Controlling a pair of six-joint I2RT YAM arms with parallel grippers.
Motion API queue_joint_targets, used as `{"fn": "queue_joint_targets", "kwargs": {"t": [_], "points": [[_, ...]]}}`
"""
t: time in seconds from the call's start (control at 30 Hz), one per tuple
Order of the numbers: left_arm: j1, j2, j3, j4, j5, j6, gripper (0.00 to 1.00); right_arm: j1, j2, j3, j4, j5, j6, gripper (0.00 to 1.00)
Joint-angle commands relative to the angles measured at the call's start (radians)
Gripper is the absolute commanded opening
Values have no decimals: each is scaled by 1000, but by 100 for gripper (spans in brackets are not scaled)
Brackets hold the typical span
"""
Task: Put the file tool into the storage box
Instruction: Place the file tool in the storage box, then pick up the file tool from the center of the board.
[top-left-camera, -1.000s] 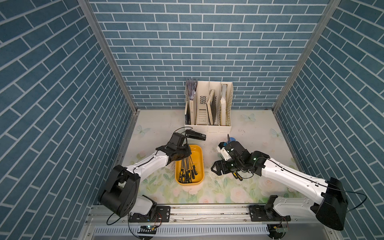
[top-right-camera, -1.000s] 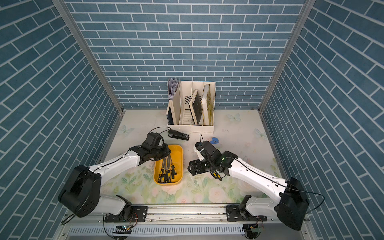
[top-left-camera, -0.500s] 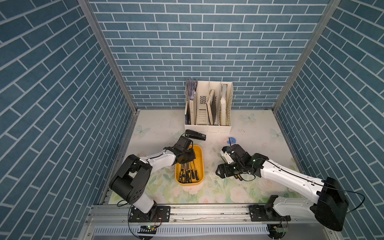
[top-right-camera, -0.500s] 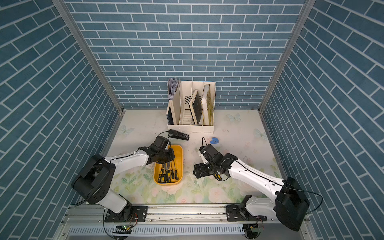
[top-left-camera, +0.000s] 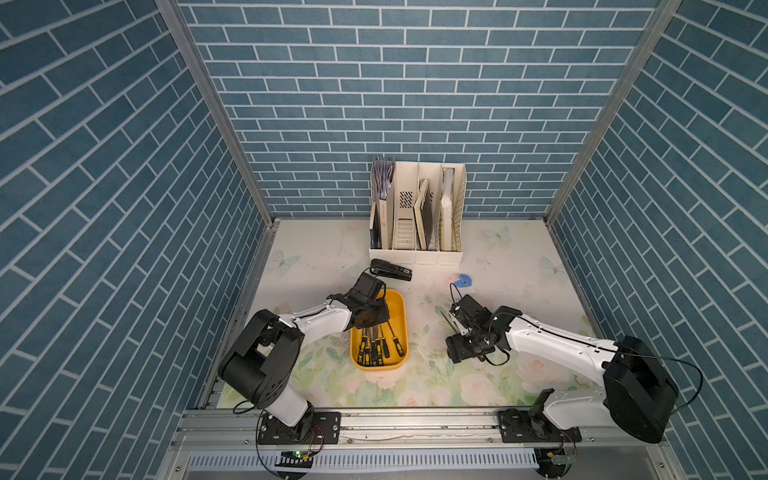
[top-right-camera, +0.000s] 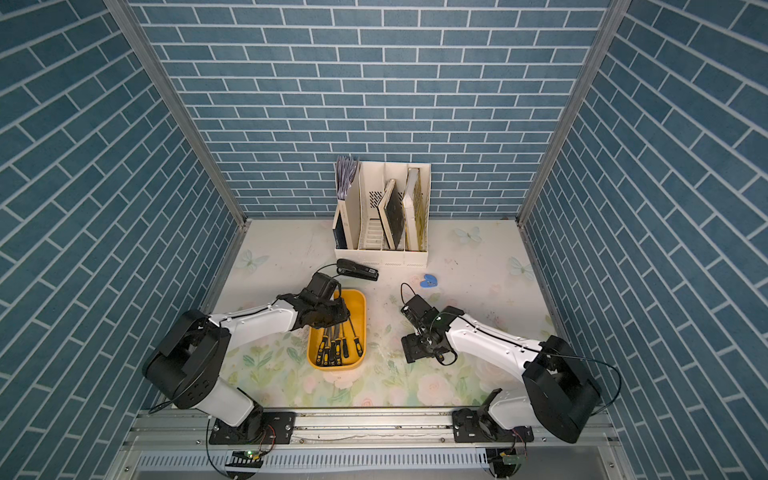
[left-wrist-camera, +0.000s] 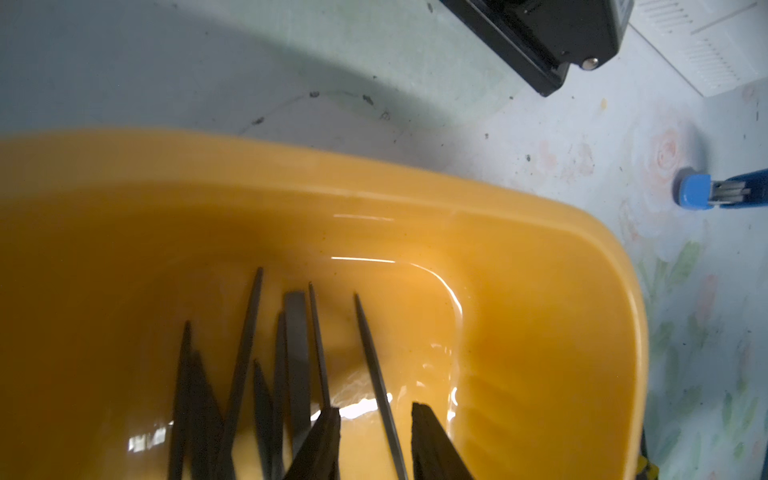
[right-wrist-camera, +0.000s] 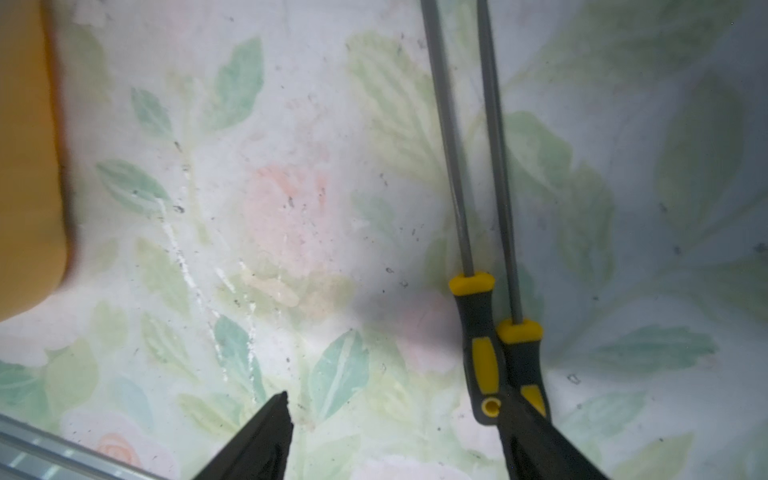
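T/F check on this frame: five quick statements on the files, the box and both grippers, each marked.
1. Two loose files lie on the table, outside the storage box. True.
2. The right gripper is shut on a file. False: its jaws stand wide apart with nothing between them.
3. The storage box is empty. False: several boxed files lie in it.
4. A black stapler lies between the storage box and the white rack. True.
5. The left gripper hovers over the white rack. False: it is over the storage box's far end.
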Motion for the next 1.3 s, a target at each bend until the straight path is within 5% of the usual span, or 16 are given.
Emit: {"fn": "queue_joint_targets", "kwargs": {"t": [0.0, 0.8, 1.07, 1.27], "points": [[-2, -36, -11, -36, -19, 15, 35, -4, 30, 6, -10, 45, -46, 80], [-4, -172, 82, -130, -17, 38, 36, -10, 129, -52, 92, 2, -50, 53], [-4, -200, 90, -132, -1, 38, 36, -8, 170, -22, 97, 11, -54, 19], [-4, -244, 62, -73, 68, -7, 49, 57, 60, -4, 53, -15, -26, 15]]}}
